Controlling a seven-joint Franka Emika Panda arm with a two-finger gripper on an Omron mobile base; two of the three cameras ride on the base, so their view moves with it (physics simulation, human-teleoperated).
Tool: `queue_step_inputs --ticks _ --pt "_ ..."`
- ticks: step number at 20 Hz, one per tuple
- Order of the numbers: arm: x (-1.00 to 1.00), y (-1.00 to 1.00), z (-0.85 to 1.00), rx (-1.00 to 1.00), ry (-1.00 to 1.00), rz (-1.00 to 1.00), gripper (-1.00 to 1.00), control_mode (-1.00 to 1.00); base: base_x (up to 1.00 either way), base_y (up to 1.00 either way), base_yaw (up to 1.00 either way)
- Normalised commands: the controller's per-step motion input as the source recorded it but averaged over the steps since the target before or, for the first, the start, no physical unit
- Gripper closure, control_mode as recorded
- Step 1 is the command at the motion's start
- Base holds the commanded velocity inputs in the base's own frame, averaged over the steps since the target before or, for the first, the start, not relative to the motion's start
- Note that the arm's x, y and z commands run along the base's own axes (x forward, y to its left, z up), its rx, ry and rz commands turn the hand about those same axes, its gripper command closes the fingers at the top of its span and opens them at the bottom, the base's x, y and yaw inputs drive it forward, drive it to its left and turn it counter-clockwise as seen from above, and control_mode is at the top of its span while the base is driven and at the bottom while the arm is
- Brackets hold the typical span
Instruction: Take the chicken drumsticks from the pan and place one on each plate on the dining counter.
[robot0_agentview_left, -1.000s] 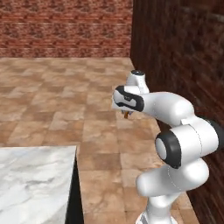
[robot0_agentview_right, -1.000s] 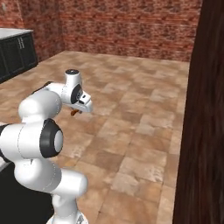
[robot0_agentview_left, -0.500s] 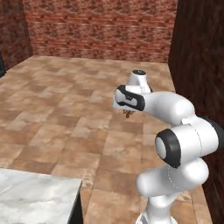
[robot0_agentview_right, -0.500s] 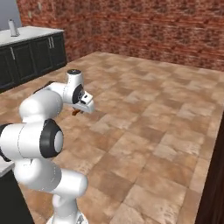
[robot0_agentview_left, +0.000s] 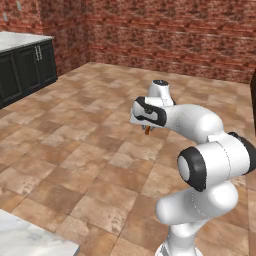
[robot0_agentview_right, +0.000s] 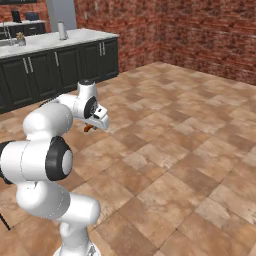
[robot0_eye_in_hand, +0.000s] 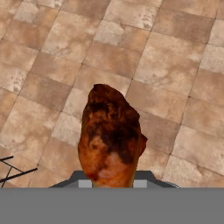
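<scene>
One orange-brown chicken drumstick (robot0_eye_in_hand: 111, 135) stands up between the fingers of my gripper (robot0_eye_in_hand: 113, 181), thick end away from the hand, over brown floor tiles. In the left base view the gripper (robot0_agentview_left: 146, 131) hangs below the white wrist, shut on the drumstick (robot0_agentview_left: 147, 131), whose small orange tip pokes out beneath. From the right side the drumstick (robot0_agentview_right: 88, 128) also peeks out under the gripper (robot0_agentview_right: 90, 126), well above the floor.
Black cabinets (robot0_agentview_left: 25, 67) under a marble top line the left wall, seen again as cabinets (robot0_agentview_right: 60, 62) with a paper towel roll (robot0_agentview_right: 62, 30). Red brick walls (robot0_agentview_left: 170, 35) close the room. A marble slab corner (robot0_agentview_left: 27, 240) lies at lower left. Open tiled floor (robot0_agentview_right: 190, 150) spreads ahead.
The whole picture has shifted: the base has turned, bringing the black cabinets into view. The arm holds the same pose with the drumstick still gripped.
</scene>
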Motion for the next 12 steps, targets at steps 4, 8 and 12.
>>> queue_step_inputs --ticks 4,8,12 --pt "0.0 0.0 0.0 0.0 0.0 0.0 1.0 1.0 0.82 -0.2 0.51" --pt "0.0 0.0 0.0 0.0 0.0 0.0 1.0 1.0 0.79 -0.18 0.55" --pt "0.0 0.0 0.0 0.0 0.0 0.0 1.0 1.0 0.77 -0.17 0.58"
